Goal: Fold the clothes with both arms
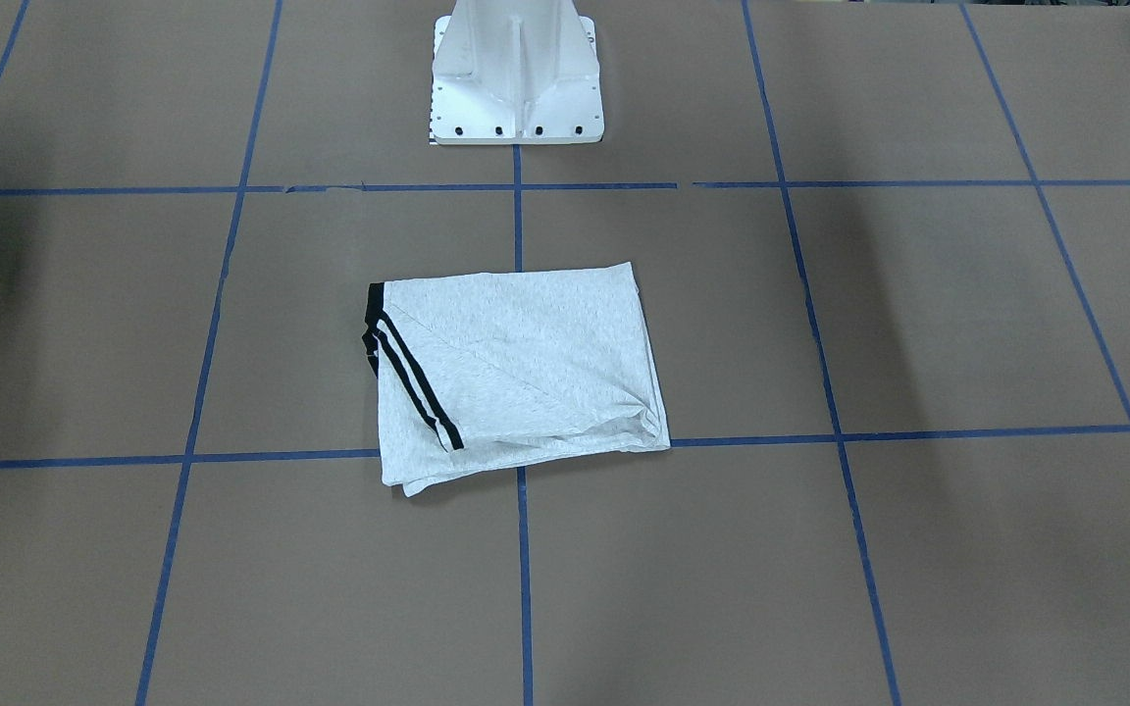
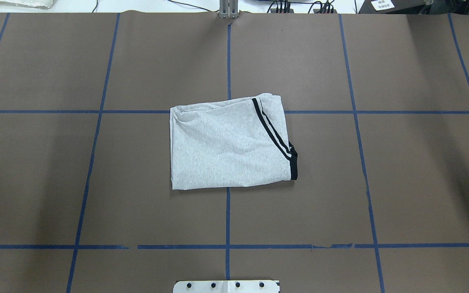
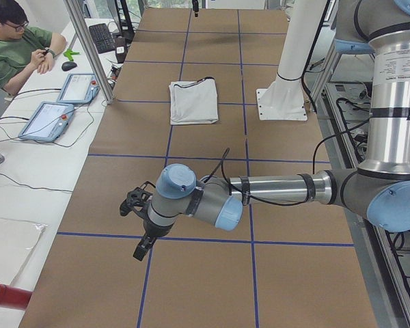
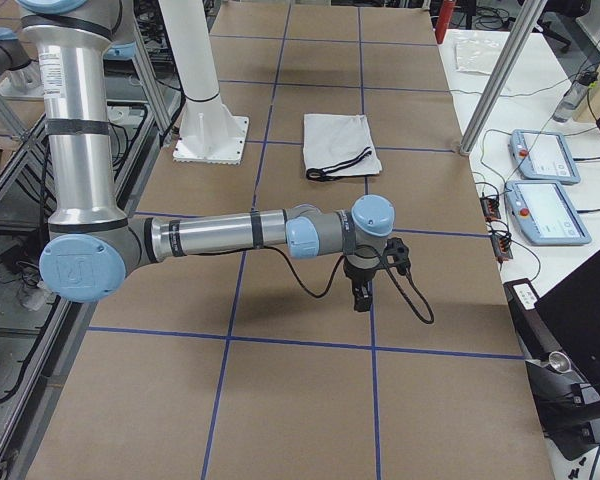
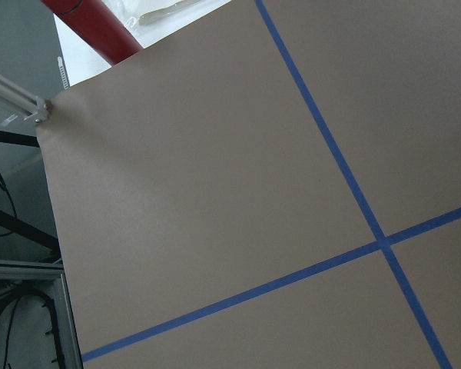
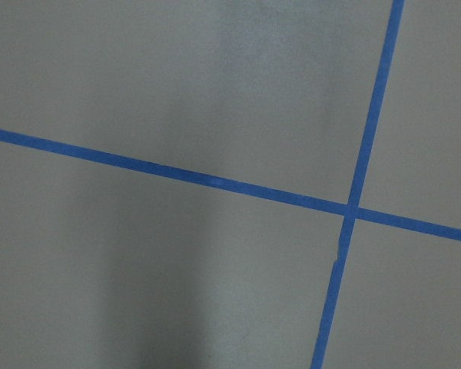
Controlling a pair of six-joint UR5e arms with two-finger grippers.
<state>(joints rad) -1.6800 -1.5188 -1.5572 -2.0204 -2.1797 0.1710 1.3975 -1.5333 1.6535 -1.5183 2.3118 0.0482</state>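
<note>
One grey T-shirt (image 2: 226,146) lies folded at the table's (image 2: 413,162) centre, two black stripes (image 2: 268,128) on top. Two grippers hover well clear, one over each end: left gripper (image 3: 142,250), right gripper (image 4: 361,300). Can't tell whether either claw is apart or together.

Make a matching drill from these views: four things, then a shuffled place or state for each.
Things:
1 shirt
2 base
3 left arm
4 tablets

Place or state:
A on the side bench
B stretched low over the table
C folded, mid-table
D white, upright

Pairs: 1-C, 2-D, 3-B, 4-A
</note>
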